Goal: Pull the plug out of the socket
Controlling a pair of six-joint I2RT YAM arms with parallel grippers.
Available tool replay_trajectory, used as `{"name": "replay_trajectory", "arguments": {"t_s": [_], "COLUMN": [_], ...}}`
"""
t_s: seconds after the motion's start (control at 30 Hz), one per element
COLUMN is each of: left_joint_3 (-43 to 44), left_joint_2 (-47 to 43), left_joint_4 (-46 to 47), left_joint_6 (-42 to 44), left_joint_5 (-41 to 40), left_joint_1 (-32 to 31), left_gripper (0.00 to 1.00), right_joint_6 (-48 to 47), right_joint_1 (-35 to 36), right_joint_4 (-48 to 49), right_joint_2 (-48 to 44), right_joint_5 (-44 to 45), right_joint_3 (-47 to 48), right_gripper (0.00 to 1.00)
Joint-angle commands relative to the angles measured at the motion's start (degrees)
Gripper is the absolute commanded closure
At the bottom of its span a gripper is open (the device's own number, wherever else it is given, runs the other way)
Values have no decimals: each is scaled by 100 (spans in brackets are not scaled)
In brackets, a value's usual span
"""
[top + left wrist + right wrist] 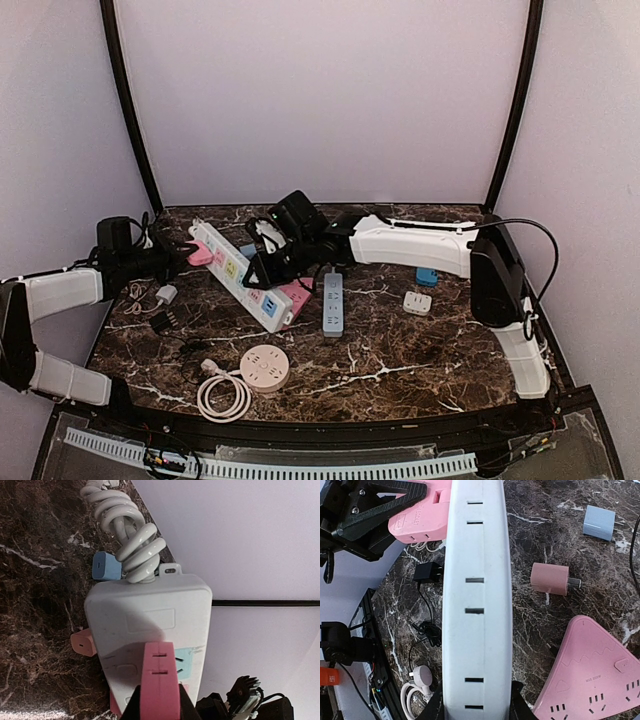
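**Top external view with both wrist views.** The white power strip [240,275] is held diagonally above the marble table [400,360], left of centre. The left gripper [160,707] is closed on the pink plug [160,680], with 1 dark finger on each side of it. The plug sits against the strip's face near the cord end, over a pale blue socket panel. Whether its pins are seated cannot be told. The right gripper [476,710] is clamped across the strip's body further along, its 2 fingers pressing opposite sides.

Beside the strip lie a pink triangular socket [595,680], a pink charger [550,579], a grey-blue charger [600,522] and a black adapter [427,572]. Nearer the arm bases are a round pink socket [265,367], a coiled white cable [222,415] just beside it, and a grey-blue strip [333,303].
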Motion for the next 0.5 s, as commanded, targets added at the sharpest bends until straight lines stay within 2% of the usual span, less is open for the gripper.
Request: {"name": "replay_trajectory", "arguments": {"t_s": [0.0,0.07,0.2,0.47], "left_joint_3": [123,116,113,158], "left_joint_2": [-22,-65,-139,-442], "left_joint_4": [-113,-196,-282,-770], "left_joint_6": [55,89,122,269], "left_joint_5": [62,26,-16,-190], "left_joint_1": [-3,-7,-8,-8], "left_gripper": [94,99,100,100], "right_joint_6": [-427,-447,-435,64], "right_joint_1": [137,140,110,-205], "right_joint_4": [496,400,330,417], "right_joint_2": [-468,-493,-536,-260], "right_joint_5": [719,1065,1413,955], "right_joint_3": [409,382,305,375], "right_gripper": [100,100,100,100]}}
